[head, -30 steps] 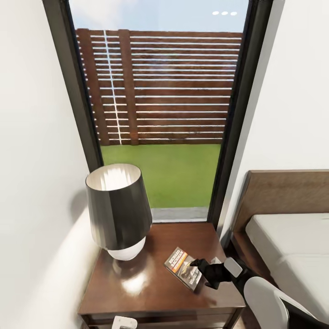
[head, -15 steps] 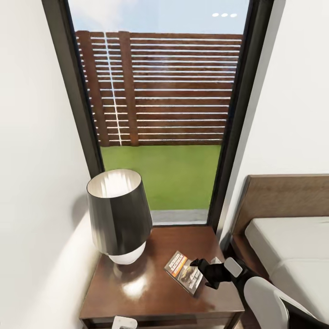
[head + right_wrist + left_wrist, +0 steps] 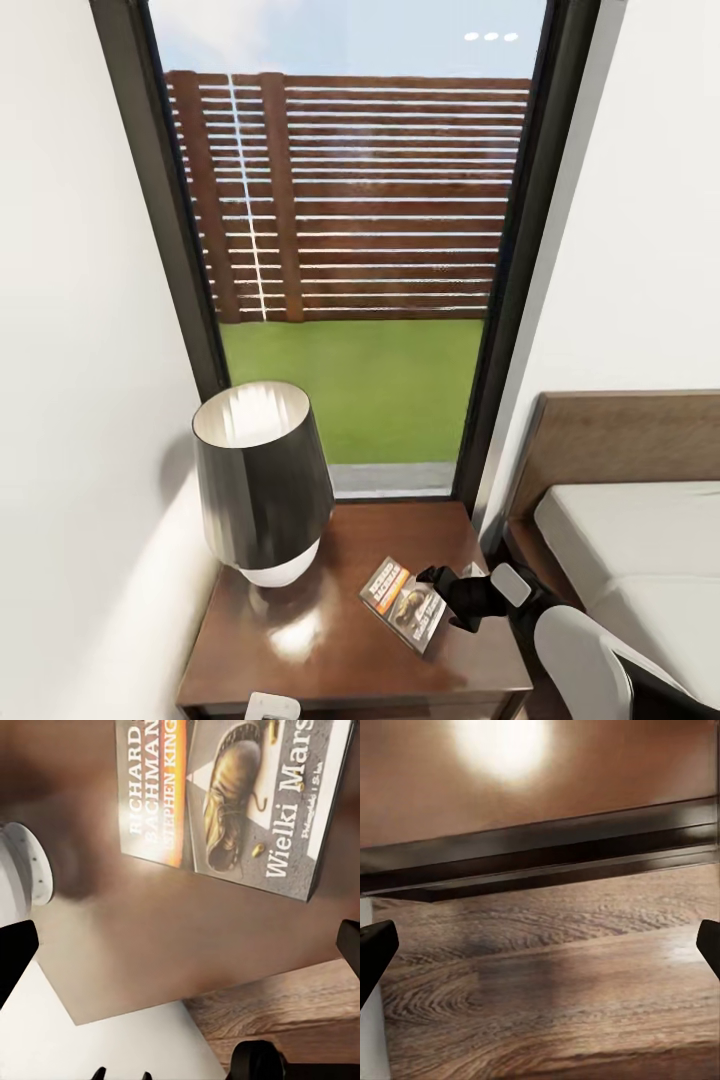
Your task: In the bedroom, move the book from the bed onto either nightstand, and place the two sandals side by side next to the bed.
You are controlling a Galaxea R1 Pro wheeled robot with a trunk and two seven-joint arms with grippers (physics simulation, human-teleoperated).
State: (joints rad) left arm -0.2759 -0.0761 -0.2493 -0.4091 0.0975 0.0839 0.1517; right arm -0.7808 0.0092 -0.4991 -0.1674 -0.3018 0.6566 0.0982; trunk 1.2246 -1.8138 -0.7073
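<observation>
White walls frame a tall black-framed window [image 3: 350, 250] that looks out on a brown slatted fence and a strip of grass. Below it stands the nightstand [image 3: 300, 650], its glossy dark-brown top carrying a lamp [image 3: 262, 480] with a dark shade and white base. The book [image 3: 403, 602] lies flat on the nightstand's top toward the bed side, cover up, with an orange band and white lettering legible in the right wrist view [image 3: 225, 795]. The right gripper [image 3: 452, 598] sits just beside the book's edge, its fingers spread wide and holding nothing. The left gripper [image 3: 540, 952] hangs with its fingers parted over wood-plank floor by the nightstand's base. The bed [image 3: 640, 560] stands to the right, with its brown headboard and light-grey mattress.
</observation>
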